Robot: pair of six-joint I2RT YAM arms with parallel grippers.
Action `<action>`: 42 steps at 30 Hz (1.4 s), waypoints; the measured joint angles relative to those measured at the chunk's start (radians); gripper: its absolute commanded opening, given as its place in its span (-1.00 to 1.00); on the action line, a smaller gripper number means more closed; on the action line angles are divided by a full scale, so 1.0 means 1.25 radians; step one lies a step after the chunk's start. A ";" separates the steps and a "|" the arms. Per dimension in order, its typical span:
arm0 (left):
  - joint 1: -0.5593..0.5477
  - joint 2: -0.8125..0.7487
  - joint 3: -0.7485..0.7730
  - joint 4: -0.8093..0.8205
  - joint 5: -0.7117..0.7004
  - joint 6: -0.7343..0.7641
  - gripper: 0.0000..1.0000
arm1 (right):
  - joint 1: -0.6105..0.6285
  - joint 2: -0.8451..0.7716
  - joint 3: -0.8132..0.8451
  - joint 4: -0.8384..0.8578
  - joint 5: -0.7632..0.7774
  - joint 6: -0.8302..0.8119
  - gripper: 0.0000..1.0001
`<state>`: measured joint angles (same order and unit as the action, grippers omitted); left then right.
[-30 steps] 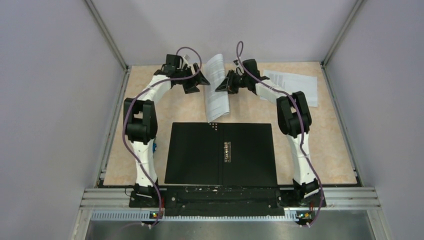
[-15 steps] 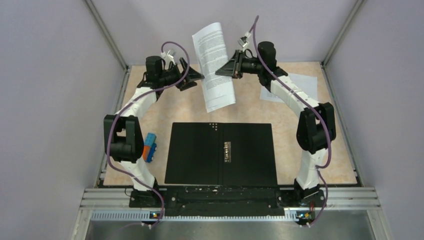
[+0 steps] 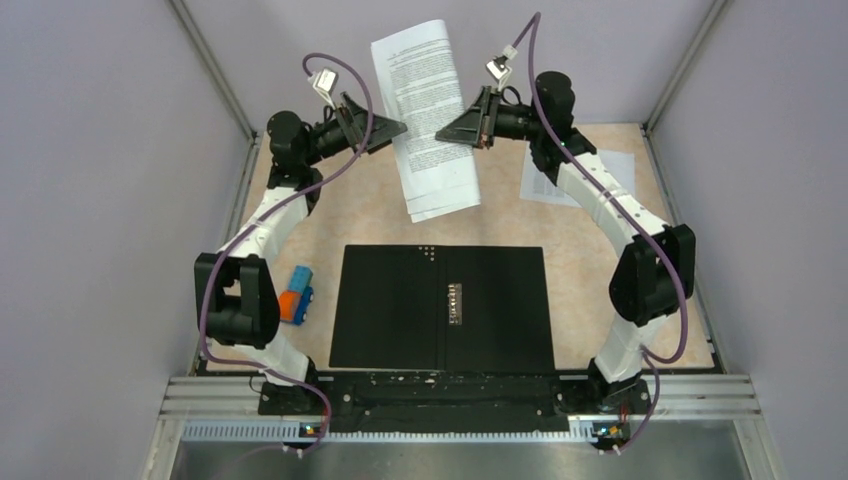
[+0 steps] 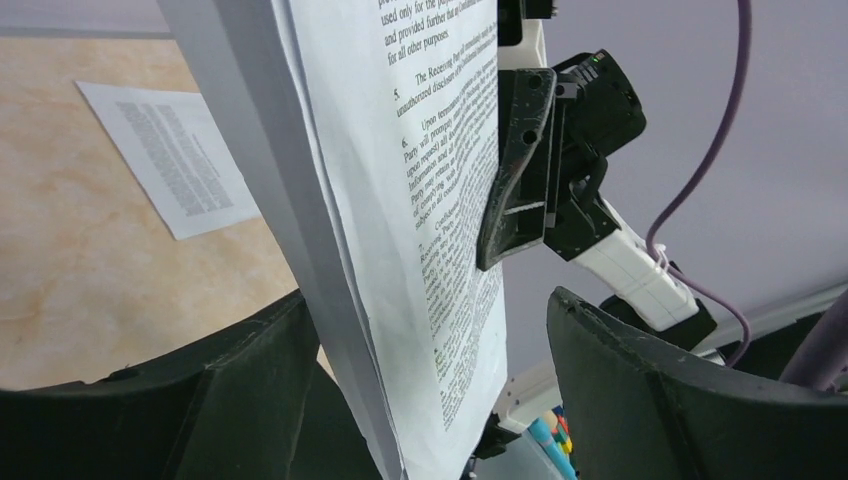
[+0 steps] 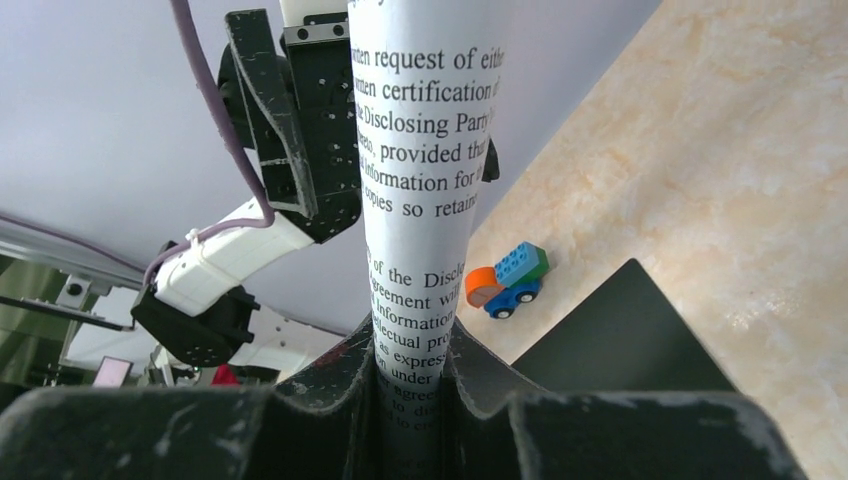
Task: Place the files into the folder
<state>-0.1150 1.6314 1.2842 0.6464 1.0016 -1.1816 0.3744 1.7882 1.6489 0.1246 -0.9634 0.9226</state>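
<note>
My right gripper is shut on the right edge of a bundle of files, white printed sheets held upright high above the table's back. In the right wrist view the fingers pinch the curled files. My left gripper stands open at the bundle's left edge. The left wrist view shows the files hanging between its wide-apart jaws, near one jaw, with no grip. The folder lies open and flat, black inside up, at the table's near middle. One more file lies at the back right.
A small blue-and-orange toy block sits on the table left of the folder, beside the left arm. Grey walls close in the beige table on three sides. The metal rail with both arm bases runs along the near edge.
Both grippers have risen from low over the table, and the right one has carried the bundle of files up with it. The left jaws have stayed open beside the sheets.
</note>
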 measured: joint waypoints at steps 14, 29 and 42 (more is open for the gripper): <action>-0.013 -0.008 -0.005 0.113 0.011 -0.129 -0.07 | 0.000 -0.037 0.000 -0.040 -0.002 -0.024 -0.65; -0.024 -0.094 0.005 -0.006 -0.017 -0.065 0.46 | -0.004 -0.045 0.000 -0.050 -0.008 -0.019 -0.65; -0.024 -0.136 0.045 -0.116 -0.036 0.030 0.07 | -0.005 -0.094 0.002 -0.028 -0.022 0.004 -0.65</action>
<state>-0.1455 1.4620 1.3411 0.5011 0.9569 -1.1446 0.3679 1.6707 1.6516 0.0891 -0.9909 0.9279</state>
